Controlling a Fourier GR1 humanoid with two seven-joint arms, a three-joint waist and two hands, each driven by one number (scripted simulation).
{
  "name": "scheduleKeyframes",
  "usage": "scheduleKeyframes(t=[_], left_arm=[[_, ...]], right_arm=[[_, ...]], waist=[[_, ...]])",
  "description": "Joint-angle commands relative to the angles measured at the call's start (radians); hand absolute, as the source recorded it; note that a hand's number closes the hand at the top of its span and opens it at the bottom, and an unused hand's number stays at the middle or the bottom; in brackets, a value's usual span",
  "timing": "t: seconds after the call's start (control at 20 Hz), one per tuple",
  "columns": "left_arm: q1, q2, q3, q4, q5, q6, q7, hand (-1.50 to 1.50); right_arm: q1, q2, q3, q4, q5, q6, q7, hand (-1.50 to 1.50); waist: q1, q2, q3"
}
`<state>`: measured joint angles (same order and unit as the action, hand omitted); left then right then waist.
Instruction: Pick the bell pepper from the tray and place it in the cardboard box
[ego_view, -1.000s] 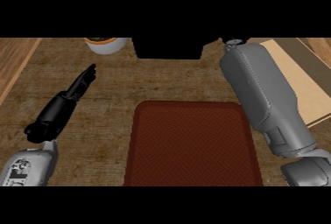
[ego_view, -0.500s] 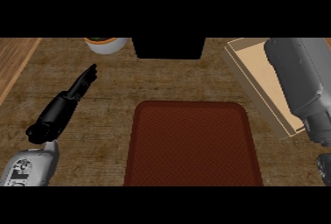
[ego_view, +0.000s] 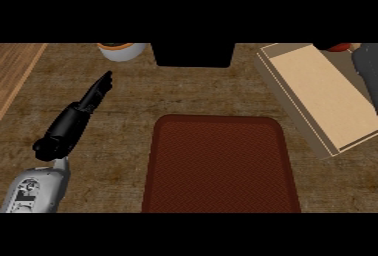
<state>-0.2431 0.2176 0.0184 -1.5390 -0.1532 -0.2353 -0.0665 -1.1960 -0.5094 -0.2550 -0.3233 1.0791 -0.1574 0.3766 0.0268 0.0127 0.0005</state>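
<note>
On the dark wood-grain desk (ego_view: 221, 95), a white cup with an orange rim (ego_view: 122, 50) stands at the far edge, near a black block (ego_view: 193, 54), and a paler wooden strip (ego_view: 18, 70) borders the left.

Right forearm (ego_view: 367, 70) swung out to right edge, cardboard box (ego_view: 325, 95) now uncovered, bell pepper (ego_view: 340, 47) showing at its far end

bell pepper (ego_view: 340, 47) cropped at top edge, right forearm (ego_view: 367, 65) cut by right edge, cup (ego_view: 120, 50) half shown
</note>
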Motion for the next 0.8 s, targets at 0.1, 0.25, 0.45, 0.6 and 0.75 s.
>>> scheduleKeyframes(t=[0.1,0.25,0.45,0.6,0.75], left_arm=[[-0.017,0.011,0.011,0.011,0.003,-0.012,-0.01,0.0],[0.0,-0.009,-0.013,-0.041,-0.012,0.001,0.041,0.0],[-0.019,-0.018,-0.015,-0.012,-0.015,0.002,0.036,0.0],[-0.023,-0.012,-0.006,-0.051,0.0,-0.009,0.047,0.0],[0.024,-0.001,-0.002,-0.027,-0.006,-0.017,-0.01,0.0]], right_arm=[[0.051,-0.087,-0.047,0.106,-0.049,0.119,-0.132,1.5],[0.038,-0.116,-0.013,0.142,-0.021,0.259,-0.1,1.5],[0.051,-0.141,-0.059,0.168,-0.078,0.358,-0.215,-1.5],[0.052,-0.12,-0.053,0.137,-0.085,0.367,-0.285,-1.5],[0.083,-0.126,-0.119,0.097,-0.152,0.27,-0.393,-1.5]], waist=[[0.011,0.008,0.001],[0.006,0.0,0.001],[0.006,0.002,0.001],[0.006,-0.002,0.001],[0.007,0.0,0.002]])
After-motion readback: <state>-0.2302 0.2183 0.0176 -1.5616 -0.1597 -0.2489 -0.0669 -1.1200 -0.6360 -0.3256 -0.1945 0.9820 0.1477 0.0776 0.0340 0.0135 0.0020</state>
